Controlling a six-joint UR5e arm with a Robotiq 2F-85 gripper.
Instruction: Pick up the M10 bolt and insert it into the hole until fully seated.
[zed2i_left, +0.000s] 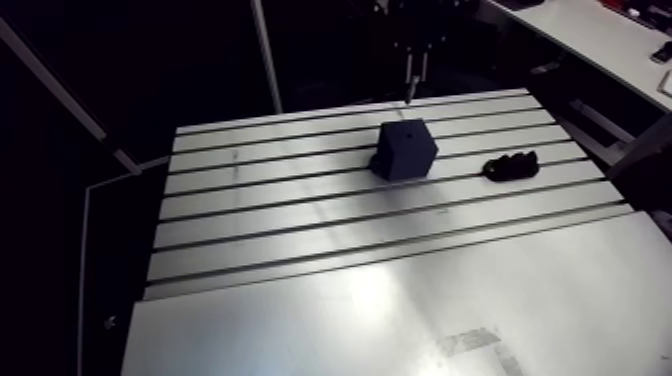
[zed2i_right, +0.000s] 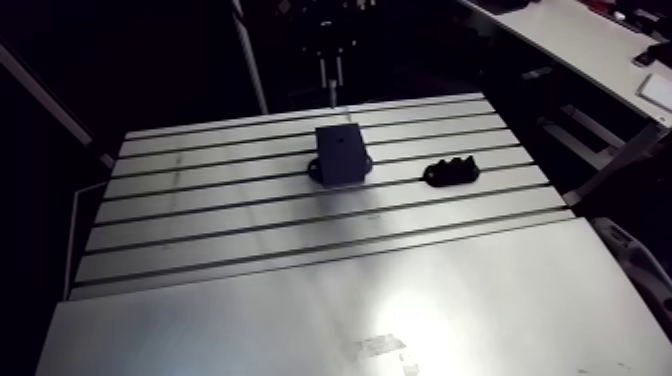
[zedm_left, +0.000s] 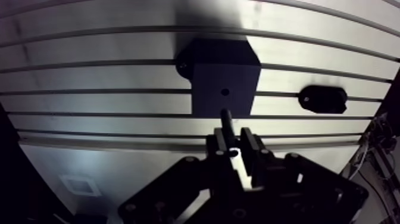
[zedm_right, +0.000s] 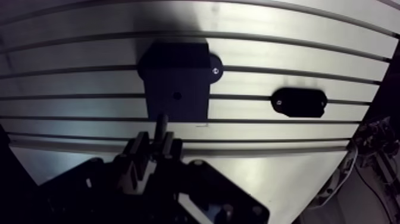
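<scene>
- Your end effector (zedm_left: 237, 145) is clenched on the bolt (zedm_left: 226, 121), which sticks out past its fingers.
- The bolt points at the block (zedm_left: 225, 71), close to the hole (zedm_left: 225, 92).
- A black holder (zedm_left: 323, 99) lies beside the block on the worktop (zedm_left: 89, 77).

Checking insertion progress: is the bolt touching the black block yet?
Apart. The arm view shows bright table between the bolt and the block.

Table (zed2i_left: 300, 290): bare aluminium, brushed, glary sheen. Block (zed2i_left: 405, 148) and small holder (zed2i_left: 511, 166): matt black, plastic-looking. Bolt (zedm_left: 226, 121): dark, dull.
</scene>
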